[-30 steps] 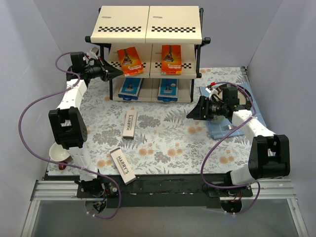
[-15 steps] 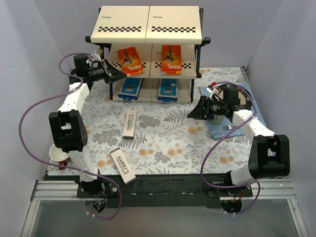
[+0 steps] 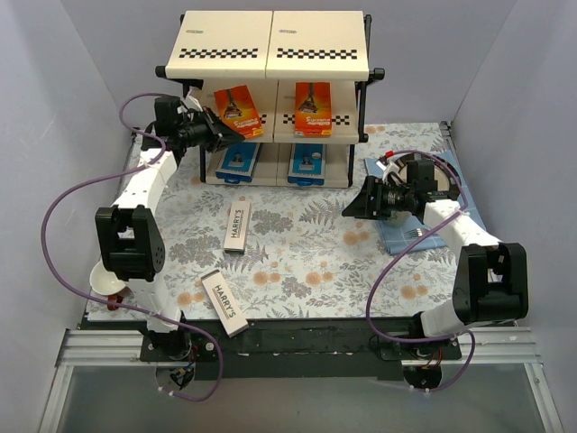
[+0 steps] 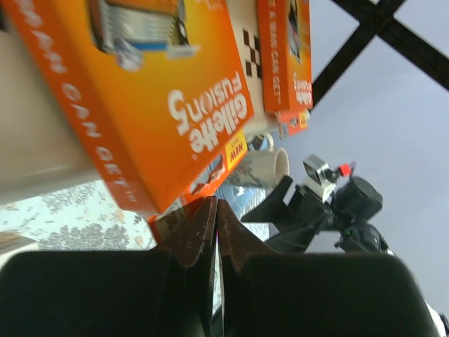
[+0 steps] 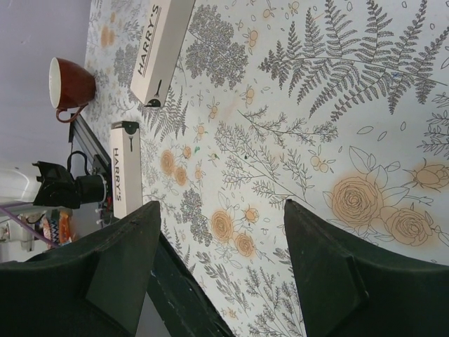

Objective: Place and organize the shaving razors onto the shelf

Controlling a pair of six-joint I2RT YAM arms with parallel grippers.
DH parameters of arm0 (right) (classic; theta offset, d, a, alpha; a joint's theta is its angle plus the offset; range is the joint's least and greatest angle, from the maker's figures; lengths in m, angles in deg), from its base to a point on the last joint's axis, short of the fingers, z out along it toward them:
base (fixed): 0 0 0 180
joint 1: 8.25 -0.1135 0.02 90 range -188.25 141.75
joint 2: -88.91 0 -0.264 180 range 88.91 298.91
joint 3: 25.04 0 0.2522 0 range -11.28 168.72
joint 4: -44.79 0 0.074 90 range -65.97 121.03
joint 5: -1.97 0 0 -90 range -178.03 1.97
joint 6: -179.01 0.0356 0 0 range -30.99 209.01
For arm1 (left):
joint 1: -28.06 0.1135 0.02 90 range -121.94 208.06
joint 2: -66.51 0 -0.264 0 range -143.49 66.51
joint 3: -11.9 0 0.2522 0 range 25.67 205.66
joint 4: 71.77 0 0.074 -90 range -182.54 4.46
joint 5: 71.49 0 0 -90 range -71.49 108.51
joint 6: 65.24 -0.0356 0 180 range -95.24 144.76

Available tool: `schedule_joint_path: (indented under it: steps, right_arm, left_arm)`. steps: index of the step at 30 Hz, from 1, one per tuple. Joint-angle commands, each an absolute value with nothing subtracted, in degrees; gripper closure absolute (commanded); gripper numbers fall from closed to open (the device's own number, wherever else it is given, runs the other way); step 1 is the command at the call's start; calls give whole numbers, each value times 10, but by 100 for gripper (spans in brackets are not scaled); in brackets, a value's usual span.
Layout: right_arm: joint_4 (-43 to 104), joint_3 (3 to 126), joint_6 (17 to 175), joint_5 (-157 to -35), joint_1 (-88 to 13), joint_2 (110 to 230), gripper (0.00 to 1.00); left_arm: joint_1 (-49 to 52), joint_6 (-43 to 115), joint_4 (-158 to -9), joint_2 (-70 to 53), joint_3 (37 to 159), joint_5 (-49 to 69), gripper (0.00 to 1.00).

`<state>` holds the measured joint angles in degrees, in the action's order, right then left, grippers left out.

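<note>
The shelf (image 3: 270,41) stands at the back. Two orange Gillette cards (image 3: 237,110) (image 3: 313,108) lean on its middle tier. Two blue-and-white boxes (image 3: 238,162) (image 3: 306,162) lie on the bottom tier. Two white HARRY'S boxes lie on the table, one mid-table (image 3: 237,225) and one near the front edge (image 3: 224,302). My left gripper (image 3: 219,135) is shut and empty, its tip just below the left orange card (image 4: 161,98). My right gripper (image 3: 350,209) is open and empty above the floral cloth. Its wrist view shows both HARRY'S boxes (image 5: 161,49) (image 5: 126,175).
A blue cloth (image 3: 410,236) with a plate, a fork and a beige mug (image 4: 263,165) lies at the right, under the right arm. A red-brown cup (image 5: 70,84) stands at the front left corner. Grey walls close in both sides.
My left gripper has swung a little to the right, from the lower left edge of the left orange card to just below it. The right arm has barely moved.
</note>
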<state>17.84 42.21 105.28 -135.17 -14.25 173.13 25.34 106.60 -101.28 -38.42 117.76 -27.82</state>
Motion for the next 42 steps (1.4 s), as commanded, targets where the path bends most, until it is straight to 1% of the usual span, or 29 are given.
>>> schedule_joint_path:
  steps: [1, 8, 14, 29, 33, 37, 38, 39, 40, 41, 42]
  right_arm:
    - [185, 426, 1039, -1346, -140, 1706, 22]
    - [191, 430, 1038, -1346, -140, 1716, 22]
    - [194, 431, 1039, -1345, -140, 1720, 22]
    - [197, 419, 1036, -1340, -140, 1714, 22]
    - [198, 417, 1034, -1339, -137, 1714, 22]
    - [192, 422, 1026, -1340, -136, 1708, 22]
    - [192, 423, 1024, -1343, -136, 1704, 22]
    - [191, 425, 1017, -1340, -136, 1701, 22]
    - [190, 429, 1012, -1337, -136, 1699, 22]
    - [192, 429, 1010, -1336, -136, 1695, 22]
    - [191, 432, 1004, -1336, -137, 1694, 22]
  left_arm:
    - [269, 1054, -1036, -383, 1212, -216, 100]
    - [279, 1054, -1037, -394, 1226, -198, 100]
    - [310, 1054, -1034, -410, 1242, -194, 100]
    - [316, 1050, -1024, -443, 1284, -174, 100]
    - [318, 1039, -1031, -447, 1292, -154, 100]
    - [337, 1021, -1032, -426, 1292, -172, 100]
    - [341, 1015, -1032, -416, 1280, -204, 97]
    - [346, 1008, -1032, -388, 1267, -223, 90]
    - [358, 992, -1032, -370, 1249, -243, 77]
    - [361, 981, -1030, -347, 1227, -266, 69]
    - [365, 969, -1022, -299, 1164, -275, 64]
